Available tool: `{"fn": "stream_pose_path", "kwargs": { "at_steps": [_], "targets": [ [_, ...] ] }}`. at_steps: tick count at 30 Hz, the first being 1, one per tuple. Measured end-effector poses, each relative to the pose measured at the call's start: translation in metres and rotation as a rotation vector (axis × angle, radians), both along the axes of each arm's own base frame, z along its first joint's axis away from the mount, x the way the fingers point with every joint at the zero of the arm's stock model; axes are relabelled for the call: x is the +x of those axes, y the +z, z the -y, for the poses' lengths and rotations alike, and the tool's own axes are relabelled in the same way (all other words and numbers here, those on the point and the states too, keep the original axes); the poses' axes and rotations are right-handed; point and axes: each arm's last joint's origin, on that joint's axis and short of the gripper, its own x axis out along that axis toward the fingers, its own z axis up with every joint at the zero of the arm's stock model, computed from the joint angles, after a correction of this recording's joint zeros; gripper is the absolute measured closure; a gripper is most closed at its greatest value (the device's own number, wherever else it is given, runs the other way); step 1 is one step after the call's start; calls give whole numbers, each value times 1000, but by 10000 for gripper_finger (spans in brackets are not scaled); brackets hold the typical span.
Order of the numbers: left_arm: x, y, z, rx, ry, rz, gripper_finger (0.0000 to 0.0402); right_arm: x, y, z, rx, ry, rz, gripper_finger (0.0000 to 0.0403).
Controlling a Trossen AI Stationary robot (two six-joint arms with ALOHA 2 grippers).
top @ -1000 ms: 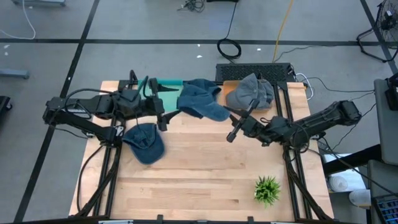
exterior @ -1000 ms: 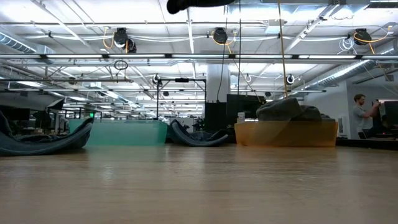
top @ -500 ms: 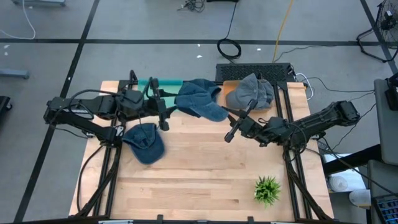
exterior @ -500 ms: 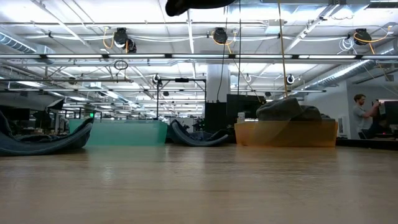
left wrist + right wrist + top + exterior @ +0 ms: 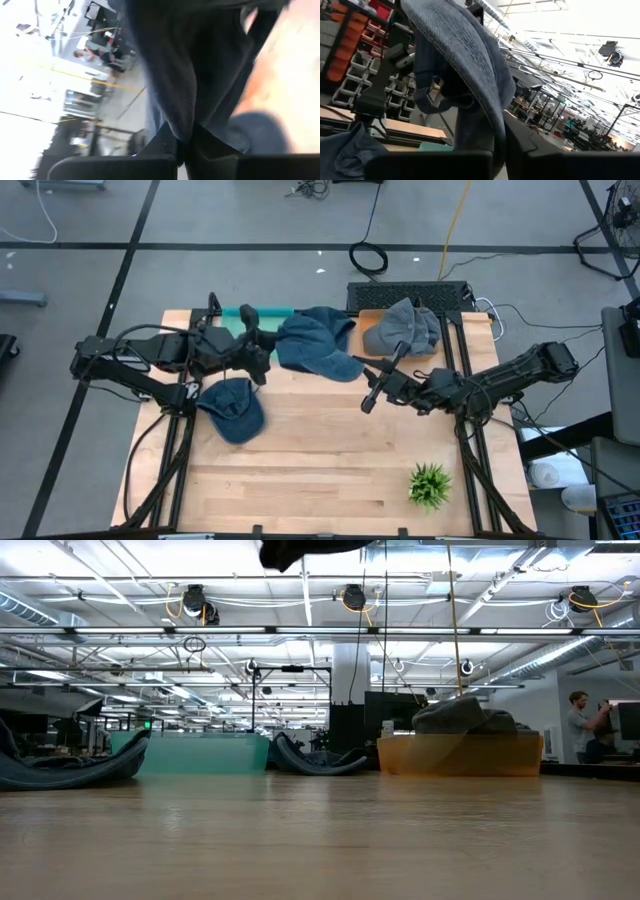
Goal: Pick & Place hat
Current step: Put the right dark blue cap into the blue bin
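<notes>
bright overhead lamps; left wrist view badly blurred.

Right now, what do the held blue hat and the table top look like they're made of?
The held blue hat, pinched between the left gripper and right gripper, looks like soft washed denim or cotton twill: matte, with a woven ribbed texture and limp folds in the right wrist view. The table top looks like light butcher-block wood with a smooth, slightly satin finish, showing jointed strips.

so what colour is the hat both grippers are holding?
Blue denim hat; the high view shows it best.
</notes>
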Motion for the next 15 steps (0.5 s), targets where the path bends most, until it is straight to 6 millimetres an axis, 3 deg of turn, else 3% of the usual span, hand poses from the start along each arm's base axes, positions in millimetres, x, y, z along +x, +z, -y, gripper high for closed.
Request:
{"fn": "stream_pose_path", "kwargs": {
  "at_steps": [7,12,15],
  "targets": [
    [-2,1,-14,170,99,-95,398,2,-8,0,4,-32,-87,329],
    [-2,1,-25,184,122,-112,399,3,-14,3,57,-43,-115,275],
    [-2,0,-29,151,91,-98,400,4,-11,12,46,-78,-97,285]
  ]
}}
